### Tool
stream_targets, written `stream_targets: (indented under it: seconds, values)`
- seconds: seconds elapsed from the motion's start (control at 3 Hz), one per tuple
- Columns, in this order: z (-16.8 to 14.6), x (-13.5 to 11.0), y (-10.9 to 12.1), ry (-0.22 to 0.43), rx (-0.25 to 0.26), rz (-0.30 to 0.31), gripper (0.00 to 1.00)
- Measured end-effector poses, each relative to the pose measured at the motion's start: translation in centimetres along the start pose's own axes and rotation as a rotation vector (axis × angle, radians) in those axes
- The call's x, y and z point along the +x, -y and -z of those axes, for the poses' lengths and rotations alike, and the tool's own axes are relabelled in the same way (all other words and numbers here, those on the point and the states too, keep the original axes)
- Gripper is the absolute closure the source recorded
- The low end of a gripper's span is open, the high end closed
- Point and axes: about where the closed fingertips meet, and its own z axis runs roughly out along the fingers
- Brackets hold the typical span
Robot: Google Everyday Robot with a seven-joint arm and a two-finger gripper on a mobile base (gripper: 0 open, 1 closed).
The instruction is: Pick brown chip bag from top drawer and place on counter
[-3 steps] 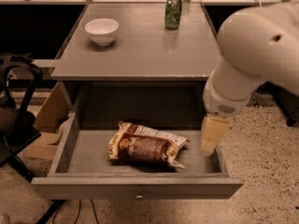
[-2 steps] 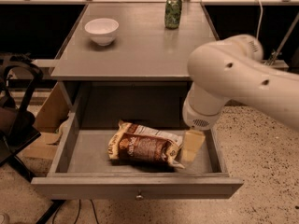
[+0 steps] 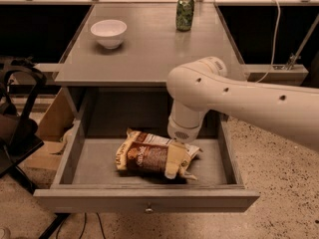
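My fingers are hanging inside the open top drawer, low over the right part of the brown chip bag. I cannot tell if they are wide or closed. The bag is lying flat near the middle of the drawer floor. Above the drawer, the bench is carrying a white bowl and a green can.

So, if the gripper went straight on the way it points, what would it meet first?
The brown chip bag. The gripper points down into the open top drawer, over the bag's right half, so the bag comes first and the drawer floor after. It may be touching; depth is unclear.
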Motion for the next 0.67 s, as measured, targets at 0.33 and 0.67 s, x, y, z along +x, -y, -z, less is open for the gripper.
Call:
stream_targets:
  seconds: [0.33, 0.67]
  values:
    - [-3.0, -2.0, -0.2, 0.015, -0.039, -0.046, 0.00]
    - [-5.3, -3.7, 0.0, 0.023, -0.068, -0.072, 0.13]
